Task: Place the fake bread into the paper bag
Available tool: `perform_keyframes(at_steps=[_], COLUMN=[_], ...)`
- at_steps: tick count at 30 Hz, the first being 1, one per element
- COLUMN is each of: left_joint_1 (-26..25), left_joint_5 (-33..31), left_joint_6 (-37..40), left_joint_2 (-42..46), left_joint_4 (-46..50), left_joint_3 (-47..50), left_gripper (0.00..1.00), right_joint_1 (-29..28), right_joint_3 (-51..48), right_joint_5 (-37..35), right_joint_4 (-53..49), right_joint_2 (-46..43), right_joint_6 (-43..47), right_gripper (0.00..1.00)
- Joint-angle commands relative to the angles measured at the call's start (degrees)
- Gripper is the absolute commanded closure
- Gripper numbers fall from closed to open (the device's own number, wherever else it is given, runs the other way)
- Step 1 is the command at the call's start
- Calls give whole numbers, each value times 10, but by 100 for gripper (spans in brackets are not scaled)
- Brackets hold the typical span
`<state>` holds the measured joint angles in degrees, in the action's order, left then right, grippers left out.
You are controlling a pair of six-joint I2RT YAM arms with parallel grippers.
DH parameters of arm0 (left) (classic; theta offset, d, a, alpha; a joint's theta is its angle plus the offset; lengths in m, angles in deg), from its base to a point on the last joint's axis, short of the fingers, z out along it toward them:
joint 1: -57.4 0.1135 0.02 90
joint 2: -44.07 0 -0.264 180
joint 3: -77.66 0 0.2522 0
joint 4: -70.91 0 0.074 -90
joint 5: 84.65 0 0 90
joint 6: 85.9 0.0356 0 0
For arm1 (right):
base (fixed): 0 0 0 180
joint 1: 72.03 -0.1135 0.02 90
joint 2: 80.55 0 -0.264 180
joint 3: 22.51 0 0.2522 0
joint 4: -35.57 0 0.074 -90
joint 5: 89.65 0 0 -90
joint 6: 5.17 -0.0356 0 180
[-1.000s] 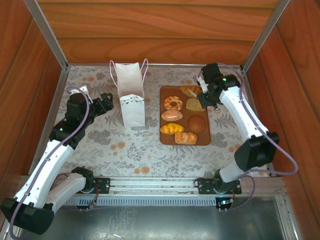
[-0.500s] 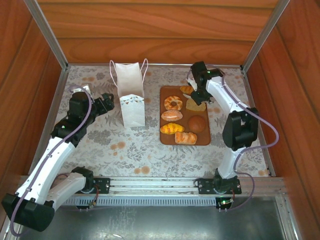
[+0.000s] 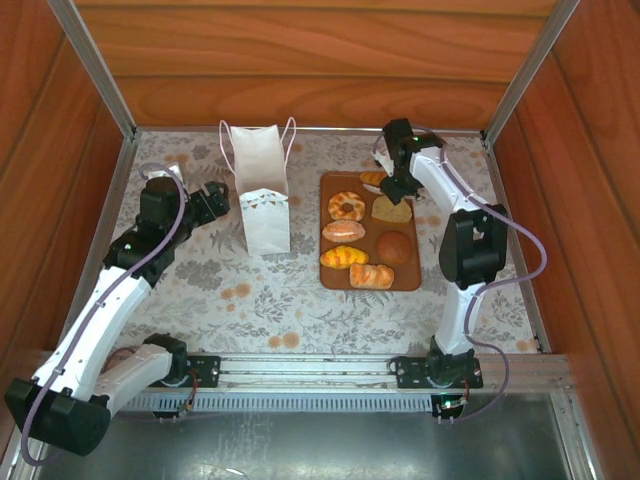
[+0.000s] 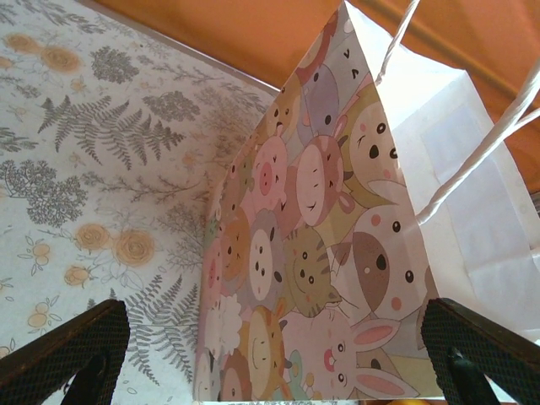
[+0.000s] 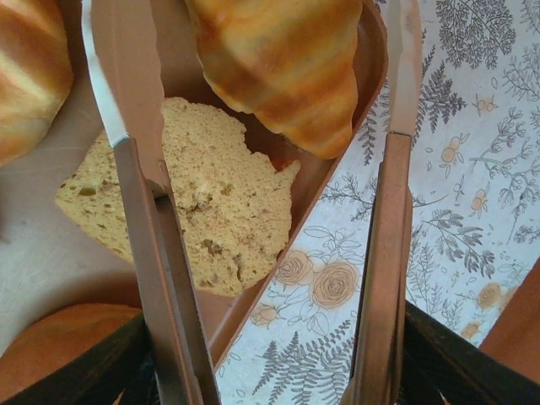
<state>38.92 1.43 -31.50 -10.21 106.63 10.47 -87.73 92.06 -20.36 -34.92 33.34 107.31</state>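
The white paper bag [image 3: 265, 215] stands upright left of the brown tray [image 3: 408, 277]. Its cartoon-animal side [image 4: 321, 236] faces my left gripper [image 3: 212, 200], which is open beside it, fingers apart and not touching. The fake bread lies on the tray: a ringed donut [image 3: 347, 206], a pale slice [image 3: 390, 210], a dark bun [image 3: 396, 247] and rolls. My right gripper [image 3: 396, 186] is open over the tray's far right corner. It carries long brown tongs [image 5: 384, 211], whose arms are spread either side of a croissant [image 5: 278, 67] without squeezing it. The pale slice [image 5: 211, 211] lies just below.
The floral tablecloth [image 3: 270, 300] covers the table. Wooden walls and metal posts [image 3: 95, 70] close in the back and sides. The tray's rim [image 5: 325, 181] runs diagonally between the tong arms. The bag's cord handles [image 4: 472, 152] hang at its top.
My right arm has swung inward, bringing the tongs from the tray's right edge over its far corner above the croissant. My left gripper edged slightly toward the bag.
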Motion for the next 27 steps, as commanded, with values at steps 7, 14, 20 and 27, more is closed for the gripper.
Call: perform_keyframes(at_steps=[7,14,20,27], left_joint_1=[5,5,5,4], left_joint_5=[-1,3,5,56], left_joint_6=[11,11,6,-10], left_joint_2=[-11,-15,-14,-30], left_joint_4=[9,9,9,7], left_joint_3=[-30,-40,-50,-78], left_gripper=[5,5,5,18], right_joint_1=[22,22,22,22], right_joint_3=[22,40,16,-23], right_joint_5=[30,23,20,22], right_joint_4=[-6,-23,6,44], right_joint_2=[35,41,-7,-90], right_joint_6=[6,3,-4,-31], right_gripper=[33,46,59,63])
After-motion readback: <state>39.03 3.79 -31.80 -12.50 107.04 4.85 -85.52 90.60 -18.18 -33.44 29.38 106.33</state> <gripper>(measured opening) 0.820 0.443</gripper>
